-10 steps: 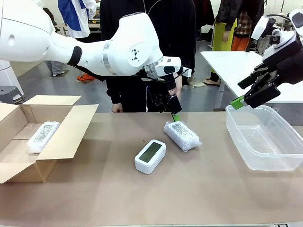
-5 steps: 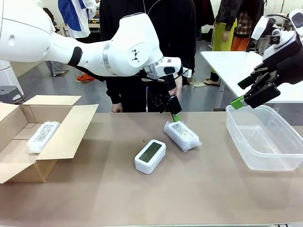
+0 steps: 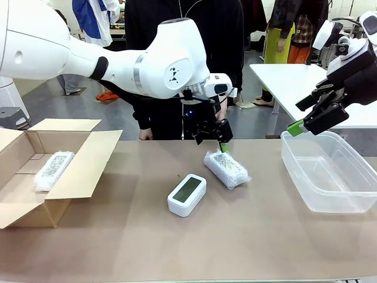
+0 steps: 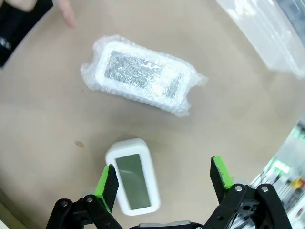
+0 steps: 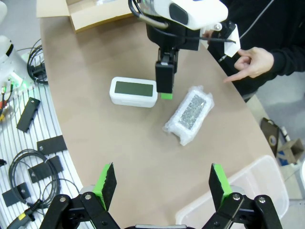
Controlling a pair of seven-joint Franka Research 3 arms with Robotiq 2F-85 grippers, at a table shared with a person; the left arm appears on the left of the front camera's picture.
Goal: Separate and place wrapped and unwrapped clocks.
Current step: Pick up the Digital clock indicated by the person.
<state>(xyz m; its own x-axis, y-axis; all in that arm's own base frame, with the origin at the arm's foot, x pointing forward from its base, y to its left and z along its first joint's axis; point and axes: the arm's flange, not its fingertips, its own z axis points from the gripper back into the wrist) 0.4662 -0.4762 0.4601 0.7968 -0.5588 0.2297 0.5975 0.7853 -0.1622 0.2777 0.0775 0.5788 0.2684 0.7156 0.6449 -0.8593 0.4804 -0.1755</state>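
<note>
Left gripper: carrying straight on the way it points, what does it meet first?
Most likely the wrapped clock, lying below the open left gripper; the bare clock sits beside that line, though depth is unclear.

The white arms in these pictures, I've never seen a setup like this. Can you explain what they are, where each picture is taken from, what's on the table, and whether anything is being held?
They are two robot arms, each ending in a two-fingered hand with green pads. The wide picture comes from a fixed camera looking across the brown table at a person standing opposite. The other two come from cameras on each wrist, looking down past that arm's own fingers. On the table lie a bare white clock and a loose wrapped bundle. A second wrapped bundle sits in the cardboard box, and a clear plastic tub stands at the other side. The left hand hovers open above the loose bundle. The right hand hangs open by the tub. Neither holds anything.
</note>
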